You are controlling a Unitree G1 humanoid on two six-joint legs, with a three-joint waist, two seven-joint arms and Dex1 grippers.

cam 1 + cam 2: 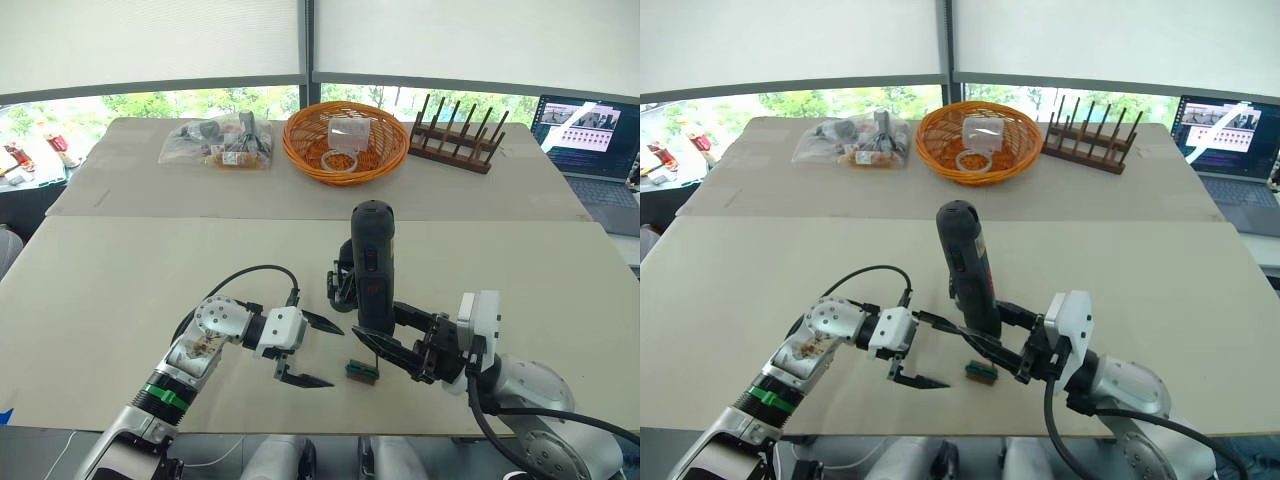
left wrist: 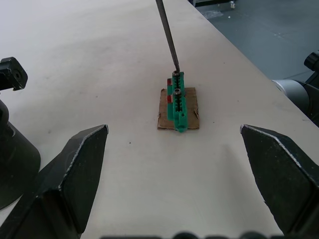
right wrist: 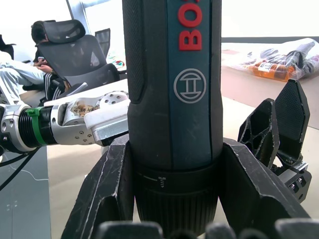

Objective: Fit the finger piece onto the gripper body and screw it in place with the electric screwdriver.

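The electric screwdriver (image 1: 372, 262) is clamped upright in the right hand (image 1: 400, 352), its bit set on a screw in the green block (image 2: 178, 102); the left hand (image 1: 305, 352) hangs wide open and empty beside that block; the gripper body (image 1: 341, 285) stands just behind the block; the bit should be kept plumb and seated

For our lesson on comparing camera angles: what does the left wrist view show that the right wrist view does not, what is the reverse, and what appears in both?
Left wrist view alone: the thin metal bit touching down on a small green block lying on a brown card on the table, framed by the open left gripper.

Right wrist view alone: the right gripper clamped around the fat barrel, plus a person in an office chair behind.

Both: the electric screwdriver, one end in each.
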